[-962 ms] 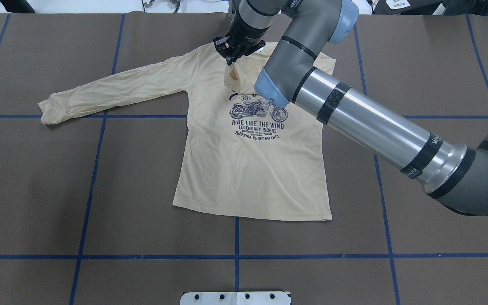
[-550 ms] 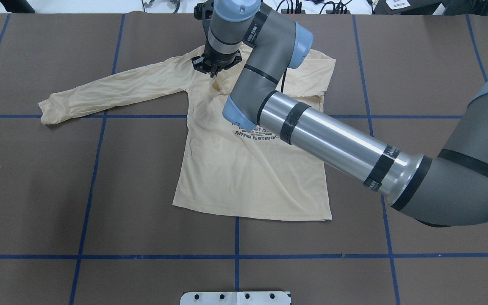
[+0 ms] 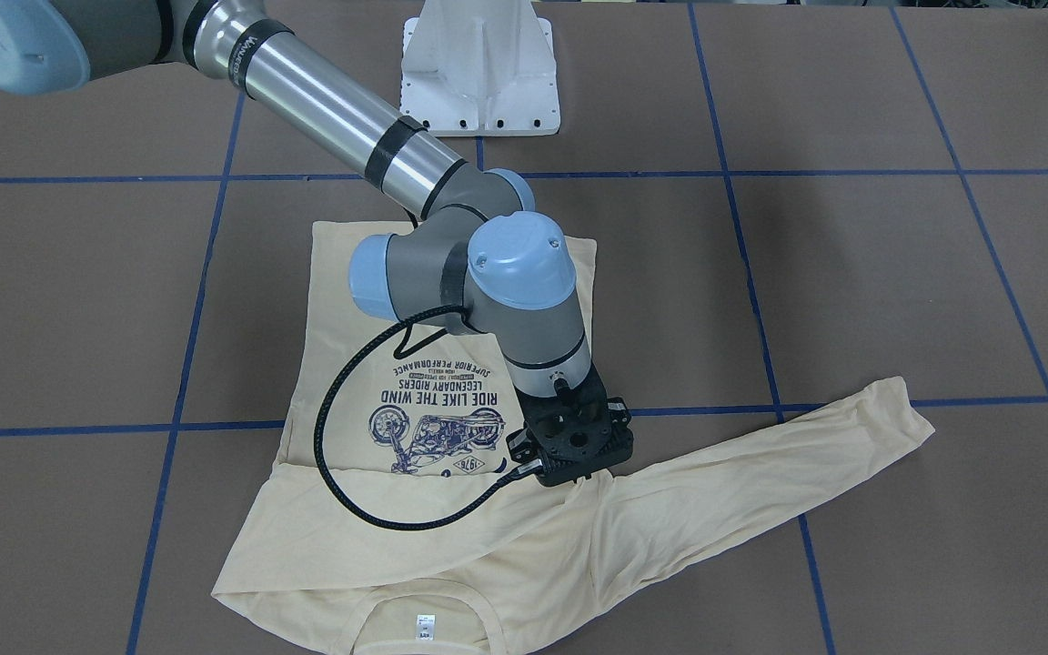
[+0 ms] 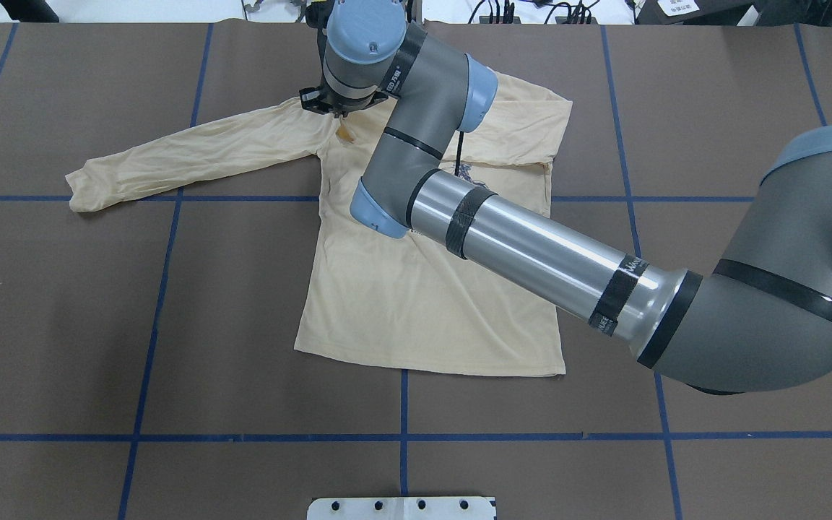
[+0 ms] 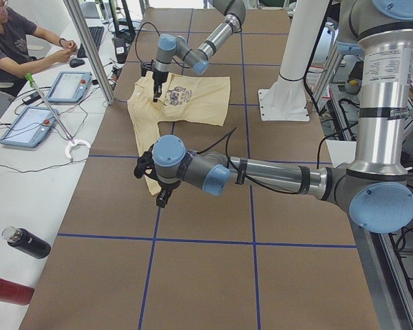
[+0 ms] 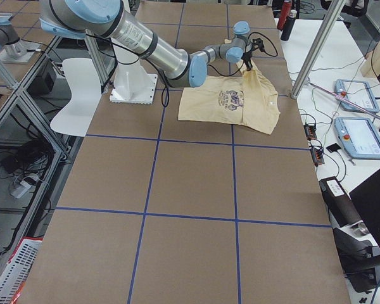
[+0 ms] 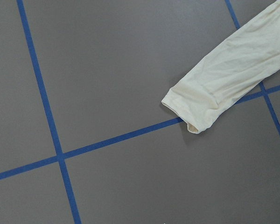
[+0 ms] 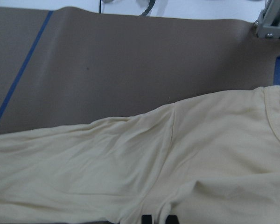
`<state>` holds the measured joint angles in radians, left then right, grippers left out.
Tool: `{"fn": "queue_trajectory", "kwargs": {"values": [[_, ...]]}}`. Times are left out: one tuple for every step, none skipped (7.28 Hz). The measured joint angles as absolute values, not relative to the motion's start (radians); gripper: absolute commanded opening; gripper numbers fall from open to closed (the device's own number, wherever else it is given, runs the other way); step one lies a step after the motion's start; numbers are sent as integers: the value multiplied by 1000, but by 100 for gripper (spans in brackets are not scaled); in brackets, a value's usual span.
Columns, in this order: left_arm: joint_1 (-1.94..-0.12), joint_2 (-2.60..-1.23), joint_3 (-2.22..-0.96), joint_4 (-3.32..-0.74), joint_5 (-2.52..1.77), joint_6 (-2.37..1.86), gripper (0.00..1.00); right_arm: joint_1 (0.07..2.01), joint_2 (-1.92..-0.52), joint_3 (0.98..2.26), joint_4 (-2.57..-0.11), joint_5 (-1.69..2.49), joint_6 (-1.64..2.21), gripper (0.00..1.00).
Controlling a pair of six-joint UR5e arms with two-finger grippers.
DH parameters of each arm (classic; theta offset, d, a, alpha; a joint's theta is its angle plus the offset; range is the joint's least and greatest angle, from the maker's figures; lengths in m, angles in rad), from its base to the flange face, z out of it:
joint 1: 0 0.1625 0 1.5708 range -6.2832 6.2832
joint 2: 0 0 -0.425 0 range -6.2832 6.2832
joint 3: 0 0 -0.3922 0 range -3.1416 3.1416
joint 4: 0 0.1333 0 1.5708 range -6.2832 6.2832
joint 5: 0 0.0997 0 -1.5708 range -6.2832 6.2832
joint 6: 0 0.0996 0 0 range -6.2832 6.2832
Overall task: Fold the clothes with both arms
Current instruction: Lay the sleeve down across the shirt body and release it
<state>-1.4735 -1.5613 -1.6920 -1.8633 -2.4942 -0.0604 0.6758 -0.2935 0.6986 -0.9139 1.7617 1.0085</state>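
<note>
– So, right claw [image 3: 577,466] state?
– Closed. It pinches the T-shirt [image 4: 423,310] near the shoulder seam, upper middle of the overhead view. One sleeve is folded across the chest and its end runs up into the claw. The cloth tents up to it in the front view.
– Left claw [image 5: 162,196]?
– Lower middle of the left-side view, high over the counter [image 4: 98,325]. It's open. Its wrist view shows no fingers, only the cuff [image 7: 196,109] of the other sleeve.
– Where's that sleeve?
– The spread sleeve [image 4: 192,155] runs out flat toward the left edge of the overhead view. The cuff lies across a blue tape line [image 7: 121,136], and nothing is touching it in that wrist view.
– Rest of the shirt?
– Flat on the counter, centre of the overhead view, hem toward the bottom. Front side is up. The navy print [image 3: 438,414] reads clearly in the front view, but the right arm [image 4: 531,245] covers most of it from overhead. The neck label [image 3: 425,627] sits at the bottom edge of the front view.
– Anything else?
– White pedestal [image 3: 480,68] at top centre of the front view. A person [image 5: 14,41] sits at a side desk, upper left of the left-side view.
</note>
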Motion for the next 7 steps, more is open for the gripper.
{"fn": "queue_trajectory", "kwargs": {"values": [[-1474, -1562, -1692, -1864, -2494, -60, 100, 672, -281, 690, -900, 1711, 1071, 98], [-1474, -1562, -1693, -1864, -2494, -61, 100, 670, -275, 683, -890, 1682, 1107, 98], [-1474, -1563, -1694, -1864, -2494, -61, 100, 669, -273, 681, -884, 1671, 1126, 98], [-1473, -1567, -1696, -1866, -2494, -77, 100, 670, -272, 683, -881, 1675, 1148, 99], [-1471, -1583, -1699, -1870, -2490, -138, 100, 674, -276, 697, -889, 1694, 1176, 99], [-1463, -1608, -1702, -1874, -2482, -219, 100, 687, -295, 747, -941, 1723, 1192, 99], [-1445, -1624, -1700, -1886, -2469, -285, 100, 709, -330, 833, -1044, 1767, 1190, 99]]}}
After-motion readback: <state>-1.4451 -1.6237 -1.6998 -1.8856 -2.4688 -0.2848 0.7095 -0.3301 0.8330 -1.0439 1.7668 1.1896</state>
